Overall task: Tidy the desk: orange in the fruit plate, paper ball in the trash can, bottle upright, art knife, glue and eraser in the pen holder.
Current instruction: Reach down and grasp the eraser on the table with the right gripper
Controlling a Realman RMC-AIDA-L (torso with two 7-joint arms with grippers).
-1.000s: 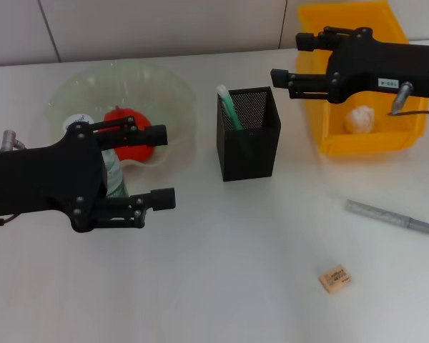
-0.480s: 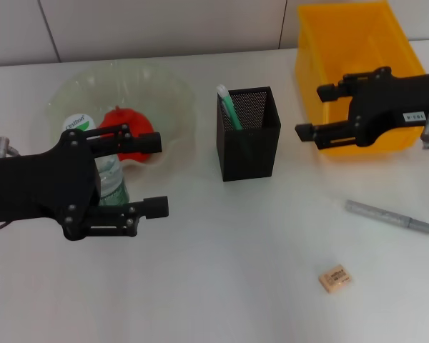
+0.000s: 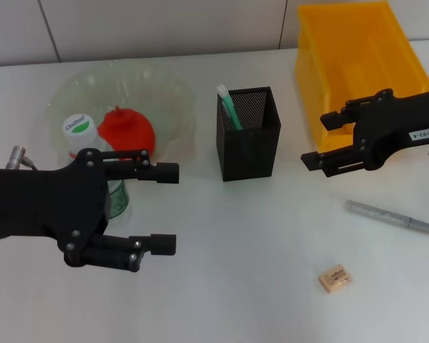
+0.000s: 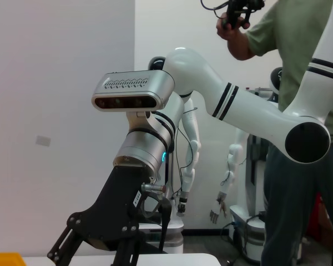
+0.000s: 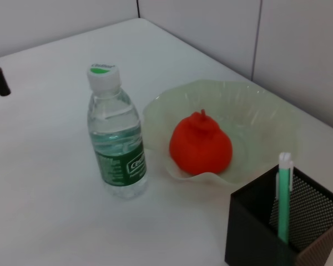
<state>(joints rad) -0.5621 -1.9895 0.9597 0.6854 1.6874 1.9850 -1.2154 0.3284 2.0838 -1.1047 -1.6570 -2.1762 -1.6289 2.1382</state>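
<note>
The left gripper (image 3: 164, 209) hung over the desk (image 3: 222, 286) toward its left edge, fingers apart and holding nothing. Behind it the bottle (image 3: 93, 161) stood upright, cap on top, just in front of the fruit plate (image 3: 164, 93) near the far left of the desk. The orange (image 3: 126, 132) lay inside that plate. Both items appeared to be done, so this arm needed only to draw clear without brushing the bottle.

The pen holder (image 3: 249, 136) stood toward the far middle of the desk with a green-and-white pen (image 3: 227, 106) upright in it.

The right gripper (image 3: 322, 139) hovered between the pen holder and the trash can (image 3: 357, 71) at the far right corner, fingers apart and empty. No paper ball showed on the desk; the can's interior was partly hidden by the arm.

The step in hand was judged to be fetching the remaining desk items. The grey knife (image 3: 390, 216) lay flat near the right edge; the eraser (image 3: 335, 279) lay toward the near right. For the knife, the fingers should have straddled its narrow width near mid-length. The release should have come only over the holder's mouth. No glue could be made out.
</note>
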